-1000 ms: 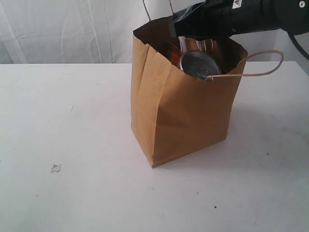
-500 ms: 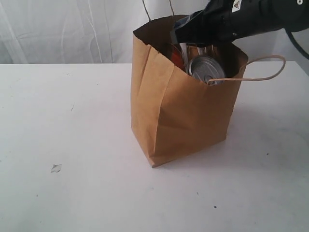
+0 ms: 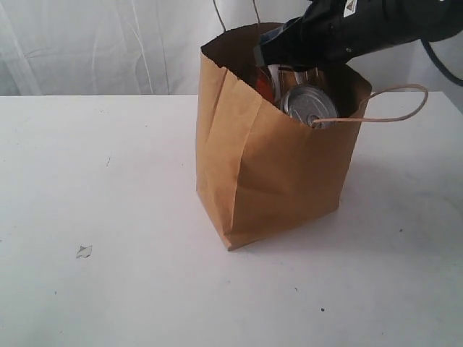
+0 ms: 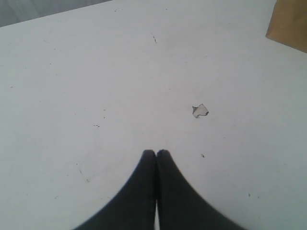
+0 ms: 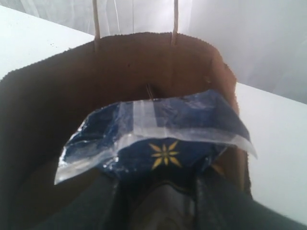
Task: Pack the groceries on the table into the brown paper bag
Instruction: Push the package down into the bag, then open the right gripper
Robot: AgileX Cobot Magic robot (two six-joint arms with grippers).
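Observation:
The brown paper bag (image 3: 275, 173) stands open on the white table (image 3: 94, 181). My right gripper (image 3: 293, 50) hangs over the bag's mouth, shut on the spaghetti packet (image 5: 163, 129). The packet's dark blue end with a yellow star sticks out past the fingers, above the bag's dark inside (image 5: 57, 96). A silver pull-tab can (image 3: 309, 105) lies tilted inside the bag near the rim, with something orange-red (image 3: 264, 85) beside it. My left gripper (image 4: 156, 153) is shut and empty above bare table (image 4: 96, 72). It is out of the exterior view.
A small pale scrap (image 3: 84, 251) lies on the table left of the bag and shows ahead of the left gripper (image 4: 200, 111). One twisted handle (image 3: 394, 101) sticks out to the bag's right. A white curtain hangs behind. A corner of the bag (image 4: 290, 24) shows in the left wrist view.
The right gripper has tilted a little over the bag's mouth. The can inside has shifted slightly right and lower. The left gripper's earlier state is not shown.

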